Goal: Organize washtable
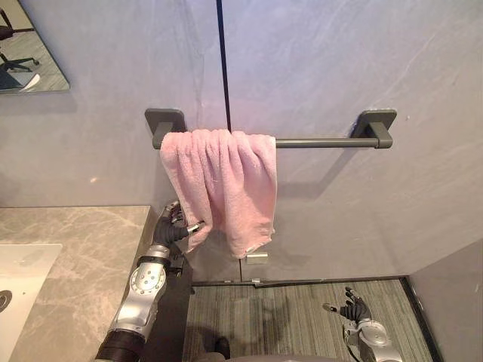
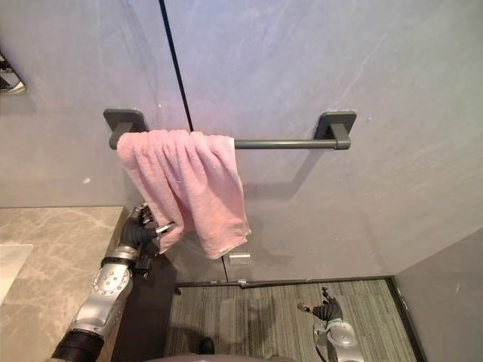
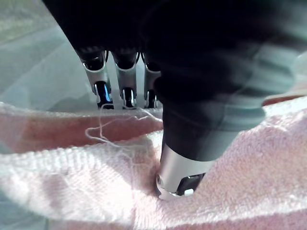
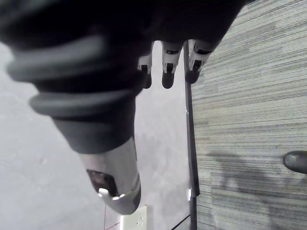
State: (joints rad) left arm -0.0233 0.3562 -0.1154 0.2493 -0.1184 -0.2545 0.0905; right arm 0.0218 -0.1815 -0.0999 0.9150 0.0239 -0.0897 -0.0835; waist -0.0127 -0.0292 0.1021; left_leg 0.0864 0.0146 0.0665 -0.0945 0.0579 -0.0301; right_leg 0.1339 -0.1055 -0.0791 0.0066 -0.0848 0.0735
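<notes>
Left fingers point(image 3: 125, 81) are tucked behind the hem of the pink towel point(image 1: 226, 173), with the thumb point(image 3: 184, 165) pressed on its front face. That's a pinch still closing, cloth not yet clamped between them. Loose threads stick out of the hem right there.

Left hand point(image 1: 170, 228) sits below the left end of the towel bar point(image 1: 324, 142), closing around the towel's lower left edge.

The towel is draped over the bar, bunched against the left of its 2 dark grey brackets point(image 1: 165, 121). It hangs in folds, and the corner toward the bar's middle hangs lowest. From the towel to the right bracket point(image 1: 377, 122) the rod is plain grey metal.

Right hand point(image 1: 355, 309) is well below the bar's right end, down near the striped floor point(image 1: 287, 317). Its fingers are loosely extended with nothing in them.

Marble-pattern counter point(image 1: 83, 249) is below and left of the bar, with a white sink point(image 1: 23, 275) at its far left. A small white wall plate point(image 1: 256, 257) is low on the wall, under the bar's middle. A mirror corner point(image 1: 26, 53) shows above and left of the bar.
</notes>
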